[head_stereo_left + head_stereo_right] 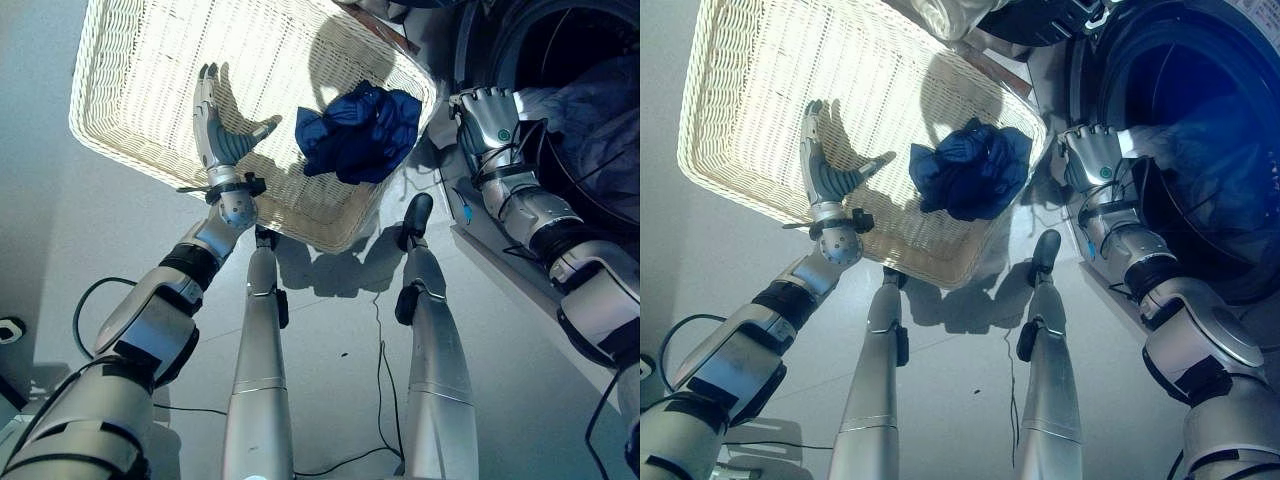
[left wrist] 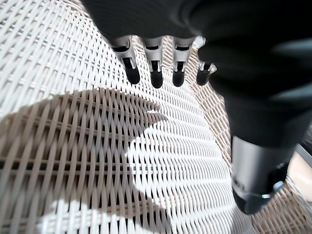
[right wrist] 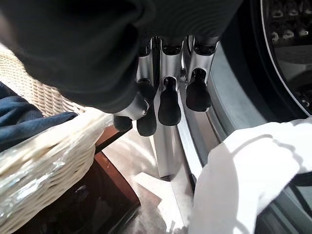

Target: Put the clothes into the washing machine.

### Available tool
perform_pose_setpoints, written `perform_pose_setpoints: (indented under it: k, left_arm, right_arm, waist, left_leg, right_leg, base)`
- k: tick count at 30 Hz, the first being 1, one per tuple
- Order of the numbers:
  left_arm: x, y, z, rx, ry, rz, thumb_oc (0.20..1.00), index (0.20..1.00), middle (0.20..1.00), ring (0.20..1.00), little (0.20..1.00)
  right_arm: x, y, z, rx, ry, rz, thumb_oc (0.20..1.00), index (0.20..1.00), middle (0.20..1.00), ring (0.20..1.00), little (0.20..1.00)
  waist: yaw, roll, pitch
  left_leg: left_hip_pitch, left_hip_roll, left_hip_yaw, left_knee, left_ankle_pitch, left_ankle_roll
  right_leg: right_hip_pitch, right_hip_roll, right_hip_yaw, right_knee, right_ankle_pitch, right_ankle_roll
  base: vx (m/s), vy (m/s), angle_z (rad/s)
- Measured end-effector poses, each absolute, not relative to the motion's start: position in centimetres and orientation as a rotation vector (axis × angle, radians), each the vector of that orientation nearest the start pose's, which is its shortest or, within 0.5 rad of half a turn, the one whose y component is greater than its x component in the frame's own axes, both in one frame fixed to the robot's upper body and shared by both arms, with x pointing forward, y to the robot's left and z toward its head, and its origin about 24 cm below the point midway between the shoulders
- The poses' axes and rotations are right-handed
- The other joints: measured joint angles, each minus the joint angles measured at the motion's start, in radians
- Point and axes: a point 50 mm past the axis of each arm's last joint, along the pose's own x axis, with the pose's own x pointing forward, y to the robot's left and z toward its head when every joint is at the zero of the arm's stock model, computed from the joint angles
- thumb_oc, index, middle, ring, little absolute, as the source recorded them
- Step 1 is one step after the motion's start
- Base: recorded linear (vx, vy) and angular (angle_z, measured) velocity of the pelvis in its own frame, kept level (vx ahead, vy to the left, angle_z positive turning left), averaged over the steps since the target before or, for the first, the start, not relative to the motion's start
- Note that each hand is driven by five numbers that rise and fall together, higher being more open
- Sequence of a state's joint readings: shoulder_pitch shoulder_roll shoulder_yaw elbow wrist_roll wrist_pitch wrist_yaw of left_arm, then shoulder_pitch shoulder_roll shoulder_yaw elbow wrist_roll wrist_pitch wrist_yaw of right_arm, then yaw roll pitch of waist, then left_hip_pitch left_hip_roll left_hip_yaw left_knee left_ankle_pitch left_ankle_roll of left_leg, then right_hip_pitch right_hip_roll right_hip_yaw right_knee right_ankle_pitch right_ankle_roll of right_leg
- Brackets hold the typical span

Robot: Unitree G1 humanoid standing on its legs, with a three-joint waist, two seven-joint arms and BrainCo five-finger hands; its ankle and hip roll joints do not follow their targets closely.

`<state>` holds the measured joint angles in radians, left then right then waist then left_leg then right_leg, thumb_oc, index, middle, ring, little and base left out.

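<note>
Left eye view takes in, at about one to three o'clock, the washing machine (image 1: pixel 560 60) with its round door opening dark and pale cloth already bunched inside; a white garment (image 3: pixel 243 165) hangs over the lip of the drum. From ten to one o'clock sits the wicker basket (image 1: pixel 130 90), wide, shallow and cream-coloured, on a dark brown wooden stand. At its three o'clock end lies the dark blue garment (image 1: pixel 358 132), crumpled in a loose heap against the wall nearest the machine.

Right hand (image 1: pixel 487 118) hovers between the basket's corner and the drum's rim, at roughly two o'clock; in the right wrist view its fingers (image 3: pixel 168 105) are curled inward and close round nothing. Left hand (image 1: pixel 222 130) hangs over the basket's bare weave at about eleven o'clock, fingers (image 2: pixel 156 75) straight and spread, thumb apart, holding nothing.

My judgement is that the blue garment is light, soft and limp, so it will sag and trail when lifted. Taking hold at the top of the heap, where the folds stack thickest, should gather most of the cloth and keep it from catching on the wicker rim.
</note>
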<state>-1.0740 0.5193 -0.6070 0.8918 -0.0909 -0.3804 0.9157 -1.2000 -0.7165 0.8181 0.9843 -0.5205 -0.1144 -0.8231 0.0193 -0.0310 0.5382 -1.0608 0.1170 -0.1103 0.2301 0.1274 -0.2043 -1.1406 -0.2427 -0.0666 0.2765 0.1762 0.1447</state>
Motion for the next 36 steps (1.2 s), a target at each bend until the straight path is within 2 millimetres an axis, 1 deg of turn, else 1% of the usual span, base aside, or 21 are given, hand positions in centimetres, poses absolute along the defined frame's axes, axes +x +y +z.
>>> perform_pose_setpoints:
  k: [5,13,14,15,16,20,23,25,31,33,36]
  left_arm:
    - [38.8,17.7,22.7,0.512,-0.741,0.538,1.0,1.0,1.0,1.0,1.0]
    - [38.8,17.6,22.6,0.511,-0.739,0.538,1.0,1.0,1.0,1.0,1.0]
    - [38.8,17.6,22.6,0.511,-0.739,0.538,1.0,1.0,1.0,1.0,1.0]
    - [38.8,17.6,22.6,0.511,-0.738,0.538,1.0,1.0,1.0,1.0,1.0]
    - [38.8,17.6,22.6,0.511,-0.738,0.537,1.0,1.0,1.0,1.0,1.0]
    - [38.8,17.6,22.6,0.511,-0.737,0.537,1.0,1.0,1.0,1.0,1.0]
    - [38.8,17.5,22.6,0.508,-0.737,0.534,1.0,1.0,1.0,1.0,1.0]
    - [38.8,17.5,22.6,0.508,-0.737,0.534,1.0,1.0,1.0,1.0,1.0]
    - [38.8,17.4,22.6,0.507,-0.739,0.533,1.0,1.0,1.0,1.0,1.0]
    - [38.8,17.4,22.6,0.506,-0.738,0.532,1.0,1.0,1.0,1.0,1.0]
    - [38.9,17.1,22.5,0.499,-0.738,0.526,1.0,1.0,1.0,1.0,1.0]
  right_arm:
    - [39.5,-21.5,25.0,-1.529,-0.79,-0.515,0.2,0.2,0.2,0.2,0.2]
    - [39.3,-22.4,25.7,-1.402,-0.765,-0.606,0.2,0.2,0.2,0.2,0.2]
    - [39.3,-22.5,25.8,-1.392,-0.759,-0.616,0.586,0.586,0.586,0.586,0.586]
    - [39.3,-22.6,25.8,-1.39,-0.752,-0.62,0.752,0.752,0.752,0.752,0.752]
    - [39.3,-22.7,25.8,-1.39,-0.736,-0.622,1.0,1.0,1.0,1.0,1.0]
    - [39.5,-23.0,25.5,-1.415,-0.683,-0.615,1.0,1.0,1.0,1.0,1.0]
    - [39.7,-23.5,24.9,-1.473,-0.622,-0.605,1.0,1.0,1.0,1.0,1.0]
    - [39.8,-23.8,24.5,-1.523,-0.59,-0.608,1.0,1.0,1.0,1.0,1.0]
    - [40.3,-23.4,23.5,-1.688,-0.513,-0.573,1.0,1.0,1.0,1.0,1.0]
    - [40.4,-23.7,22.7,-1.75,-0.46,-0.549,1.0,1.0,1.0,1.0,1.0]
    - [40.4,-24.0,22.5,-1.806,-0.404,-0.553,1.0,1.0,1.0,1.0,1.0]
  waist:
    - [-0.001,0.0,0.0]
    - [-0.001,0.0,0.0]
    - [-0.001,0.0,0.0]
    - [-0.001,0.0,0.0]
    - [-0.001,0.0,0.0]
    - [-0.001,0.0,0.0]
    - [-0.001,0.0,0.0]
    - [-0.001,0.0,0.0]
    - [0.002,0.001,0.0]
    - [0.007,0.001,0.0]
    - [0.022,0.003,-0.001]
  left_leg:
    - [0.0,0.0,0.002,-0.001,0.0,0.0]
    - [0.0,0.0,0.002,0.0,0.001,0.0]
    - [0.0,0.0,0.002,0.0,0.001,0.0]
    - [0.0,0.0,0.002,0.0,0.001,0.0]
    - [0.0,0.0,0.002,0.0,0.001,0.0]
    - [0.0,0.0,0.002,0.001,0.001,0.0]
    - [0.001,0.0,0.002,0.0,0.001,0.0]
    - [0.001,0.0,0.002,0.001,0.001,0.0]
    - [0.002,0.0,0.002,0.001,0.004,0.0]
    - [0.002,0.0,0.002,0.001,0.005,0.0]
    - [0.003,0.0,0.002,0.001,0.006,-0.001]
  right_leg:
    - [-0.002,0.0,0.001,0.0,0.0,0.0]
    - [-0.002,0.0,0.002,0.003,0.0,0.0]
    - [-0.002,0.0,0.002,0.004,0.0,0.0]
    - [-0.002,0.0,0.002,0.004,0.0,0.0]
    - [-0.002,0.0,0.002,0.004,0.0,0.0]
    - [-0.002,0.0,0.002,0.004,0.0,0.0]
    - [-0.002,0.0,0.002,0.004,0.0,0.0]
    - [-0.002,0.0,0.002,0.004,0.001,-0.001]
    - [-0.002,0.0,0.002,0.005,0.001,-0.001]
    - [-0.002,0.0,0.002,0.005,0.001,-0.002]
    - [-0.002,0.0,0.002,0.006,0.002,-0.002]
  base:
    - [0.0,0.0,0.0]
    - [0.0,0.0,0.0]
    - [0.0,0.0,0.0]
    - [0.0,0.0,0.0]
    - [0.0,0.0,0.0]
    - [0.0,0.0,0.0]
    - [0.0,0.0,0.0]
    - [0.0,0.0,0.0]
    - [0.0,0.0,0.0]
    - [0.0,0.0,0.0]
    - [0.0,0.0,0.0]
